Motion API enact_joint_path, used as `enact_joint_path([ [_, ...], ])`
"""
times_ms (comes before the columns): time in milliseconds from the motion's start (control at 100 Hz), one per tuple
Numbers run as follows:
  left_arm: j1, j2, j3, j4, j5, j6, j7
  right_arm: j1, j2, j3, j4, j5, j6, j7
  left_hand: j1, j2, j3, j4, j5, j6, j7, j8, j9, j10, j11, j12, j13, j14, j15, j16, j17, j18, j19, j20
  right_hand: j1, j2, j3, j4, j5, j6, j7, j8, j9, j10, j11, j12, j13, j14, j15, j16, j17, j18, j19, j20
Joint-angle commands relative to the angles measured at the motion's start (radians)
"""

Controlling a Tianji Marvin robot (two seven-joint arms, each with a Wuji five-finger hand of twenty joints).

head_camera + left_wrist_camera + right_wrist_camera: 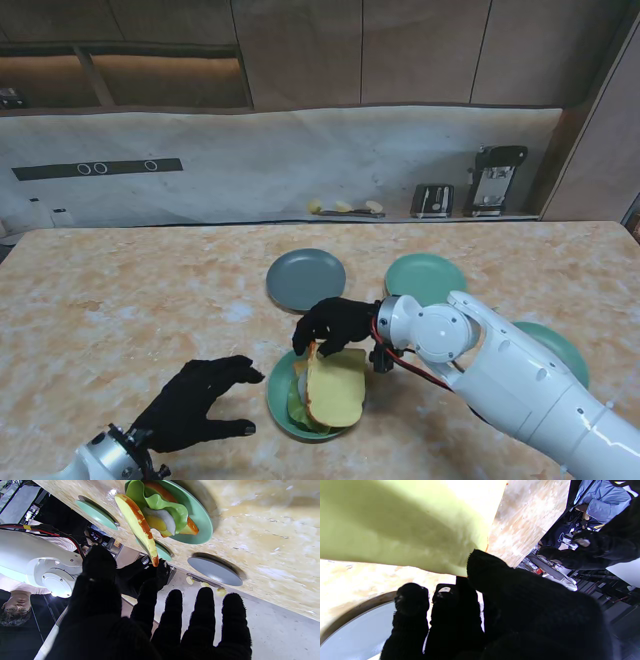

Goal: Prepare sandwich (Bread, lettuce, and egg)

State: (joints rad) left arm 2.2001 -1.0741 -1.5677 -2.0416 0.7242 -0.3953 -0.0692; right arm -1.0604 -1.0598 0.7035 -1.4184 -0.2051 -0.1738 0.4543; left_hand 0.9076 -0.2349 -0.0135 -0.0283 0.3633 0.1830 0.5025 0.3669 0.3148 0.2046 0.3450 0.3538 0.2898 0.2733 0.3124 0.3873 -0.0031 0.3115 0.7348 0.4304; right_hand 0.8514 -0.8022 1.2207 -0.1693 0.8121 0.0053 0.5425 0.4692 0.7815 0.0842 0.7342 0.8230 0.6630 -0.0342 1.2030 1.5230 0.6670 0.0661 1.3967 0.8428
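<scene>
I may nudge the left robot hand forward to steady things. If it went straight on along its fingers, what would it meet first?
Probably the right robot hand or the bread slice it holds: the left robot hand, open, points its fingers that way, over the green plate's rim. Height above the table is unclear.

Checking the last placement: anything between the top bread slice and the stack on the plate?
Nothing visible. The right hand pinches the bread slice by one corner, tilted over the lettuce and egg on the green plate. The left hand hovers open beside the plate.

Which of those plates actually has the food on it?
The green plate nearest me, between the two robot hands; the grey plate and the other green ones show nothing on them.
</scene>
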Motion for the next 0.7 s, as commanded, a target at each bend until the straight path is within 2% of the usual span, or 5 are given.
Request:
enact_joint_path([
  [0,0.003,-0.002,0.001,0.004,0.0,0.005,-0.014,0.003,-0.014,-0.009,0.014,0.003,0.0,0.007,0.007,0.037,-0.008,-0.005,0.023,-0.021,0.004,0.01,-0.002,-0.012,-0.001,0.008,0.0,-0.01,0.009,0.015,-0.005,0.004,0.009,0.023,-0.007,0.007,-0.001,0.034,-0.017,-0.014,-0.005,-0.012,-0.023,0.026,-0.003,-0.016,-0.024,-0.034,-0.007,0.047,-0.007,-0.006,0.004,-0.009],
  [300,-0.002,-0.002,0.002,0.01,0.0,0.01,-0.013,0.035,-0.035,-0.054,0.072,0.024,-0.012,-0.023,0.007,0.037,-0.008,-0.005,0.022,-0.021,0.004,0.01,-0.002,-0.013,-0.001,0.008,-0.001,-0.01,0.008,0.015,-0.005,0.004,0.009,0.023,-0.018,0.005,-0.001,0.039,-0.024,-0.015,-0.001,-0.018,-0.03,0.021,0.003,-0.026,-0.026,-0.036,-0.015,0.047,-0.016,-0.008,0.002,-0.013],
  [470,-0.004,-0.002,0.001,0.012,0.001,0.01,-0.011,0.055,-0.041,-0.08,0.093,0.03,-0.027,-0.027,0.008,0.037,-0.008,-0.005,0.023,-0.02,0.003,0.009,-0.002,-0.01,-0.001,0.008,-0.002,-0.01,0.008,0.015,-0.006,0.004,0.008,0.023,-0.066,0.061,-0.042,0.069,-0.053,-0.01,-0.011,-0.033,-0.086,0.016,-0.019,-0.072,-0.07,-0.04,-0.088,0.047,-0.094,0.007,-0.029,-0.017],
  [610,-0.006,-0.003,0.001,0.015,0.002,0.009,-0.009,0.059,-0.042,-0.084,0.103,0.011,-0.051,-0.043,0.008,0.039,-0.008,-0.005,0.023,-0.021,0.003,0.009,-0.003,-0.012,-0.001,0.008,-0.002,-0.01,0.008,0.015,-0.005,0.004,0.009,0.023,-0.117,0.129,-0.086,0.138,-0.086,-0.018,-0.025,-0.045,-0.165,-0.007,-0.105,-0.24,-0.149,-0.005,-0.399,0.039,-0.258,0.06,-0.155,-0.049],
  [690,-0.007,-0.002,0.001,0.016,0.001,0.009,-0.01,0.057,-0.042,-0.081,0.103,-0.005,-0.06,-0.054,0.008,0.038,-0.008,-0.005,0.022,-0.021,0.002,0.009,-0.003,-0.012,-0.001,0.008,-0.001,-0.011,0.008,0.015,-0.006,0.003,0.008,0.023,-0.131,0.144,-0.127,0.142,-0.108,-0.027,-0.041,-0.057,-0.207,-0.011,-0.181,-0.339,-0.206,0.033,-0.544,-0.025,-0.342,0.082,-0.239,-0.089],
])
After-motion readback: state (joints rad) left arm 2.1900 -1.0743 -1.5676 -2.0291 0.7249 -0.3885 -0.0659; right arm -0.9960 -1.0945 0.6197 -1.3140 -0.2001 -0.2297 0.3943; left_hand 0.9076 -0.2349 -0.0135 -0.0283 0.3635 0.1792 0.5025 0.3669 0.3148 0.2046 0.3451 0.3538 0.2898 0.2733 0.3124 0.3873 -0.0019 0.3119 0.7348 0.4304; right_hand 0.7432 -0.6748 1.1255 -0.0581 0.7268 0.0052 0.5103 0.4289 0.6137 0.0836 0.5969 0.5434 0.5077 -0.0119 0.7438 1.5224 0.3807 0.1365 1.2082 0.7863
